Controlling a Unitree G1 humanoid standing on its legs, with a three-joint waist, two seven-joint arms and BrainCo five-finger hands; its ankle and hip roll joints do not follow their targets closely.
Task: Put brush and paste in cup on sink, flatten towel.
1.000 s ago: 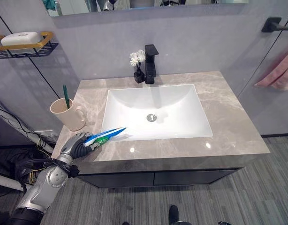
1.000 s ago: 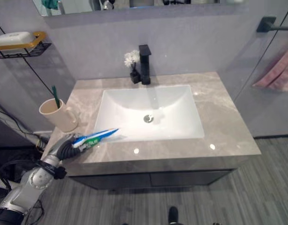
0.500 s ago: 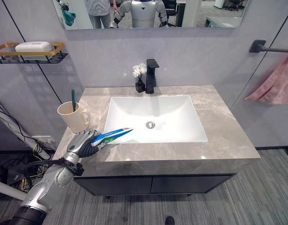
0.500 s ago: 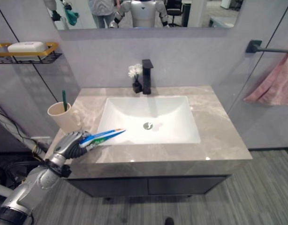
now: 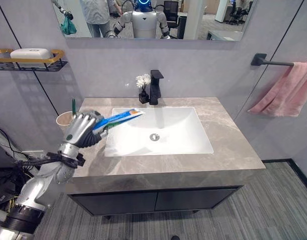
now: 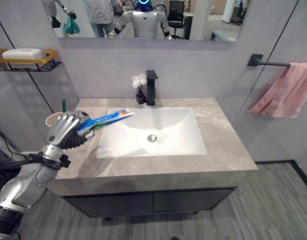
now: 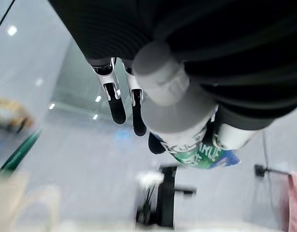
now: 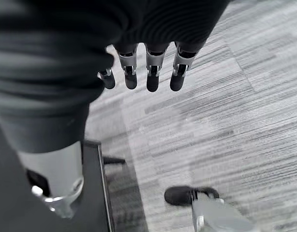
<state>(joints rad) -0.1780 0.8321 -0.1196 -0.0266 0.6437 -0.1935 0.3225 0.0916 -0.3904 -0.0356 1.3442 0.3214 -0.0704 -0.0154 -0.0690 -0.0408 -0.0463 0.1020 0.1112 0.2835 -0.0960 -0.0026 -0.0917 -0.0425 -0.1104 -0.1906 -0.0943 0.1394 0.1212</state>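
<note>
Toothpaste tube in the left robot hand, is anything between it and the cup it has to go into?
The left robot hand itself covers most of the cup. The toothpaste tube points away over the sink, and a green toothbrush already stands in the cup.

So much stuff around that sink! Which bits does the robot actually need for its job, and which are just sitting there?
For the job:
toothpaste tube, held in the left hand
cup with green toothbrush in it
pink towel on its bar
sink

Just there:
black tap
small white flowers
soap on the wall shelf
mirror
</note>
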